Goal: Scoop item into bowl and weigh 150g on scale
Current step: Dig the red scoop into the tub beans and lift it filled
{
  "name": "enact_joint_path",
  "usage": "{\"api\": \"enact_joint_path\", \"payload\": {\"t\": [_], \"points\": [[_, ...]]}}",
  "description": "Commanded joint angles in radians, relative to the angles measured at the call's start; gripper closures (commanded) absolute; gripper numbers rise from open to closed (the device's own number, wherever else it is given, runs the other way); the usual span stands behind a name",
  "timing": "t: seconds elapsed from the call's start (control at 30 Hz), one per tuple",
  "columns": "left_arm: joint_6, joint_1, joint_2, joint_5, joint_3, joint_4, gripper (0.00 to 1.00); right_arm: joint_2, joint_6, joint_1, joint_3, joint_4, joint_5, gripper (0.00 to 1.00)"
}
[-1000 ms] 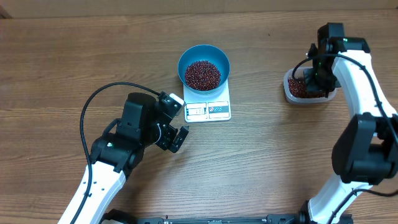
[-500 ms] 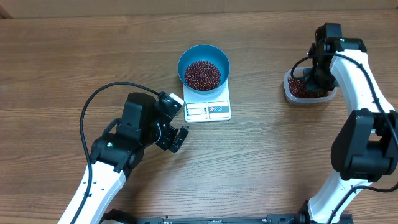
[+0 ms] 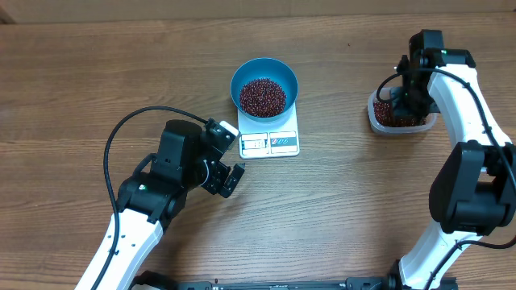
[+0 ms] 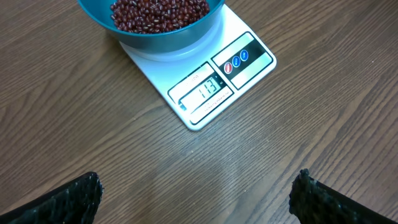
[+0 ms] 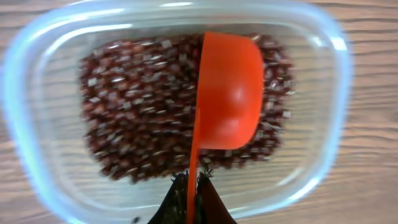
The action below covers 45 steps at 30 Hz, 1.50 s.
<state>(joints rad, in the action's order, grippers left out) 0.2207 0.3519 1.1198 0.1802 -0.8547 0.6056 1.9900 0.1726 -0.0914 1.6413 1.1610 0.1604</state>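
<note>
A blue bowl (image 3: 264,87) holding red-brown beans (image 3: 262,96) stands on the white scale (image 3: 269,142); in the left wrist view the bowl (image 4: 161,37) and scale (image 4: 214,87) show, with the display reading 113. My left gripper (image 3: 234,180) hovers open over bare table below the scale, its fingertips (image 4: 71,199) wide apart. My right gripper (image 5: 191,180) is shut on the handle of an orange scoop (image 5: 230,93), held over the beans (image 5: 137,112) in the clear tub (image 3: 397,113). The scoop's bowl looks turned on edge, its inside hidden.
The clear tub (image 5: 37,93) sits at the table's right, apart from the scale. A black cable (image 3: 121,137) loops from the left arm over the wood. Open wooden table lies between scale and tub.
The right arm has shifted slightly left over the tub. The left arm, bowl and scale have not moved.
</note>
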Motion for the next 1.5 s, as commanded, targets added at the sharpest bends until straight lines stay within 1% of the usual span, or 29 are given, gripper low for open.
{"api": "enact_joint_path", "payload": {"t": [0.0, 0.17, 0.3, 0.57, 0.9, 1.3, 1.47], "points": [[0.023, 0.002, 0.005, 0.011, 0.008, 0.000, 0.00, 0.016, 0.046, -0.005, -0.002, 0.008, -0.119, 0.96], [0.023, 0.002, 0.005, 0.012, 0.008, 0.000, 0.00, 0.016, 0.047, -0.005, -0.002, 0.026, -0.125, 0.96], [0.023, 0.002, 0.005, 0.011, 0.008, 0.000, 0.01, 0.016, 0.118, -0.005, -0.002, 0.041, -0.251, 0.96], [0.023, 0.002, 0.005, 0.011, 0.008, 0.000, 0.00, 0.016, 0.116, -0.031, -0.002, 0.049, -0.399, 0.96], [0.023, 0.002, 0.005, 0.011, 0.008, 0.000, 0.00, 0.016, 0.112, -0.173, -0.002, 0.056, -0.603, 0.96], [0.023, 0.002, 0.005, 0.011, 0.008, 0.000, 0.00, 0.016, 0.114, -0.309, -0.002, 0.071, -0.748, 0.96], [0.023, 0.002, 0.005, 0.011, 0.008, 0.000, 0.00, 0.016, 0.153, -0.354, -0.001, 0.100, -0.810, 0.96]]}}
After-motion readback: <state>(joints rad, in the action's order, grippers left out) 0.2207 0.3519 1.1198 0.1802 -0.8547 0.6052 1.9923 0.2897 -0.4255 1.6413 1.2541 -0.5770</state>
